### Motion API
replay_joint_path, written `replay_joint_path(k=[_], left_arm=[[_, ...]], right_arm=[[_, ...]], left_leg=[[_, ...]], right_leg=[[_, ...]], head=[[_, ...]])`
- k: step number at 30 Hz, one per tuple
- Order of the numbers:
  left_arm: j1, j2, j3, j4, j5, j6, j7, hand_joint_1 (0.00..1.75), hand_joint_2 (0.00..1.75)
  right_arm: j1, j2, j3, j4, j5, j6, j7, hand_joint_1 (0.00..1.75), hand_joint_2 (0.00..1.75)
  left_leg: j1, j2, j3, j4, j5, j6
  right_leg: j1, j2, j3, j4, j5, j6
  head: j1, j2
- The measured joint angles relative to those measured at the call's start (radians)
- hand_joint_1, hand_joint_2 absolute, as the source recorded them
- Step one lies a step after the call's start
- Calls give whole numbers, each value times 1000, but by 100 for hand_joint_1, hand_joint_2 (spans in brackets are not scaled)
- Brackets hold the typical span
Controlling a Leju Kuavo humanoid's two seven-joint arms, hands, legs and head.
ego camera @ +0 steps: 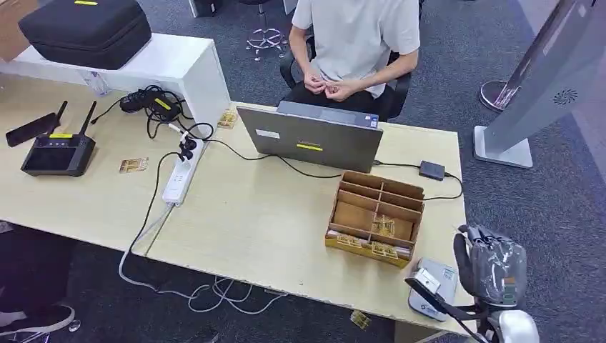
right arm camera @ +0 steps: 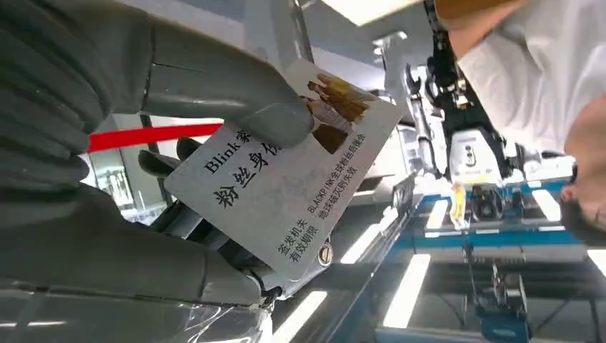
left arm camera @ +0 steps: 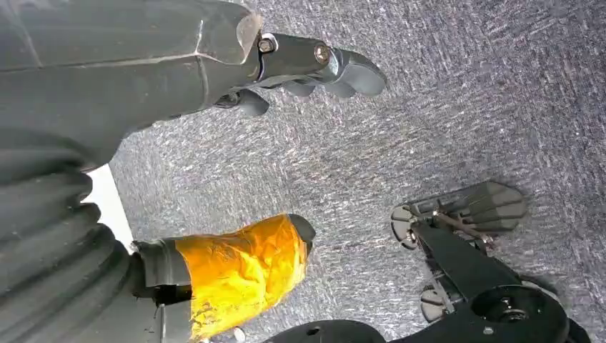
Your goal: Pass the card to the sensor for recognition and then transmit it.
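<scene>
card (right arm camera: 286,193): white, printed text, photo corner | pinched in right robot hand (right arm camera: 143,143) | sensor (ego camera: 432,286): grey, table edge

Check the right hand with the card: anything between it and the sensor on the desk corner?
Nothing visible does. The right hand holds the card just beside the grey sensor at the table corner; the wooden organizer sits off to the side.

laptop (ego camera: 314,137), wooden card box (ego camera: 375,218), right hand (ego camera: 492,268)
</scene>
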State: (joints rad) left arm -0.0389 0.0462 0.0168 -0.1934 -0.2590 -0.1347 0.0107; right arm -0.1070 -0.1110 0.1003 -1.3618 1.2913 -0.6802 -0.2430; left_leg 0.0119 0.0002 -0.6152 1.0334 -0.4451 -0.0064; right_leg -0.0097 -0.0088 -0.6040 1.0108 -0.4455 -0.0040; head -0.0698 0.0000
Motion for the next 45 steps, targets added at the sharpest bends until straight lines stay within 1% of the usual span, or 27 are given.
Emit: replay_joint_path(k=[11,20,30,38,45], left_arm=[[0,2,13,0,-4,3,0,0,175],[0,8,18,0,-17,11,-10,0,175],[1,15,29,0,-23,13,-16,0,175],[1,18,38,0,-28,13,-21,0,175],[1,18,41,0,-35,13,-28,0,175]], right_arm=[[17,36,-34,80,27,-1,-8,175,175],[53,88,-123,128,28,-1,-72,175,175],[81,125,-209,156,18,-1,-100,175,175],[91,141,-237,176,17,-1,-108,175,175],[93,155,-238,206,28,-3,-112,175,175]], left_leg=[[0,0,0,0,0,0],[0,0,0,0,0,0],[0,0,0,0,0,0],[0,0,0,0,0,0],[0,0,0,0,0,0]], right_leg=[[0,0,0,0,0,0],[0,0,0,0,0,0],[0,0,0,0,-1,-1],[0,0,0,0,-1,-1],[0,0,0,0,-1,-1]], head=[[0,0],[0,0],[0,0],[0,0],[0,0]])
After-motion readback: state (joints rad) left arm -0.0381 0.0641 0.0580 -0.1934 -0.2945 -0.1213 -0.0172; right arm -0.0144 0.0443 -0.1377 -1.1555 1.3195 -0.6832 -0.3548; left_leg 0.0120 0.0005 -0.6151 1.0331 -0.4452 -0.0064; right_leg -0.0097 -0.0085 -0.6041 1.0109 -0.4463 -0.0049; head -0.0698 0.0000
